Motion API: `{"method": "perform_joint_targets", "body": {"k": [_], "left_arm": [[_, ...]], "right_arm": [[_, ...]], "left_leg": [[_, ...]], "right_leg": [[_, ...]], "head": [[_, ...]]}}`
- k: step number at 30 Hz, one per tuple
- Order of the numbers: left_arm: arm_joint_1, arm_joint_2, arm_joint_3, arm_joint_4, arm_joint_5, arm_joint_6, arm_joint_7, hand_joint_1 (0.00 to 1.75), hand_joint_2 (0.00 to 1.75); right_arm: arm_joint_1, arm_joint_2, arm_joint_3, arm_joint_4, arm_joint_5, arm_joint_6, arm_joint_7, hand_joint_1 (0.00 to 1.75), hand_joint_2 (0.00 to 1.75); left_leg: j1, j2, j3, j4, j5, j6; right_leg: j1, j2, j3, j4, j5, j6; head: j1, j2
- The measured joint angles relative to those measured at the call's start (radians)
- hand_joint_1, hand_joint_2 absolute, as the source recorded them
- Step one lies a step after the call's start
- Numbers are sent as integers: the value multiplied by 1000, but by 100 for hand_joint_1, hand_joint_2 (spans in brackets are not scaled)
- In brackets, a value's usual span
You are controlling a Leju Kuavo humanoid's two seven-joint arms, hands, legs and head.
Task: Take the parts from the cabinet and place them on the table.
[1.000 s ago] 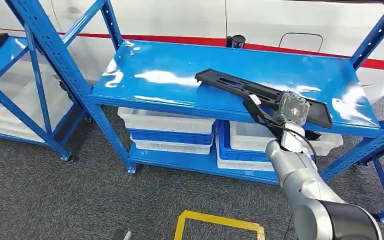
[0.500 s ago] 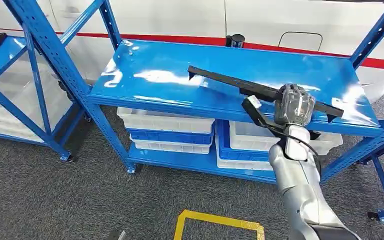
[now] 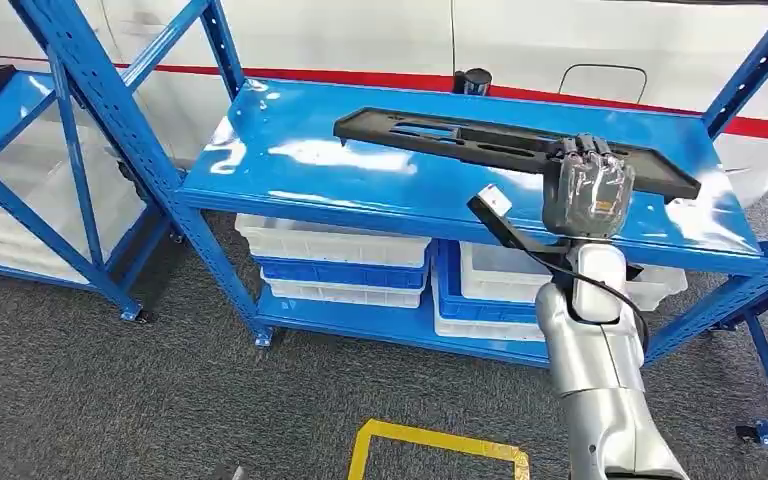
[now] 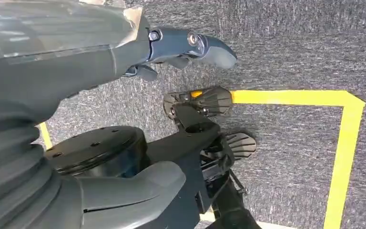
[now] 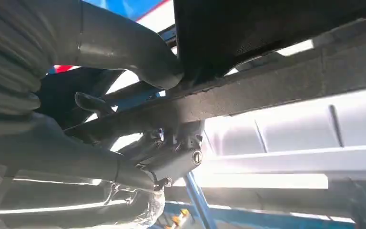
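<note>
The long black part is held above the blue shelf of the cabinet, roughly level, gripped near its right end by the right hand, fingers curled over its far edge. The left hand hangs over grey carpet, fingers loosely apart, holding nothing.

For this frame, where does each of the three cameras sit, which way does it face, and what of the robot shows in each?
Head view: high on the body, facing forward and down at the blue shelf; the right arm rises from below, its right hand gripping the long black part.
Left wrist view: behind the hanging left hand, facing down at grey carpet and yellow floor tape.
Right wrist view: close behind the right hand, looking up along the black part's underside.
Shared: head and right wrist views both show that hand and part.
</note>
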Motion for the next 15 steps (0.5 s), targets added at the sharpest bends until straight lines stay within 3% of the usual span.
{"method": "perform_joint_targets", "body": {"k": [9, 11, 13, 14, 15], "left_arm": [[20, 3, 9, 0, 10, 0, -31, 0, 175], [23, 4, 10, 0, 10, 1, -33, 0, 175], [24, 5, 14, 0, 14, 2, -35, 0, 175], [24, 3, 17, 0, 18, 3, -36, 0, 175], [24, 2, 19, 0, 18, 6, -39, 0, 175]], "right_arm": [[73, -5, 73, -136, -107, 0, -35, 175, 175], [86, -10, 83, -156, -129, -2, -44, 175, 175], [92, -14, 95, -172, -151, -6, -50, 175, 175], [95, -17, 98, -178, -158, -7, -54, 175, 175], [96, -23, 99, -182, -165, -11, -59, 175, 175]], "left_leg": [[-5, 0, -2, 7, -5, 9], [-6, 0, -4, 12, -6, 16], [-7, 1, -5, 5, 6, 28], [9, 5, 2, -13, 22, 35], [6, 6, 1, -18, 27, 39]], "right_leg": [[-6, 0, 0, -1, 1, 2], [-7, 0, 0, -2, 4, 7], [-6, 1, 2, -9, 13, 21], [-4, 0, -9, -1, 4, 20], [0, -1, -24, 32, -24, 14]], "head": [[0, 0], [0, 0], [-1, 0], [1, 0], [2, 0]]}}
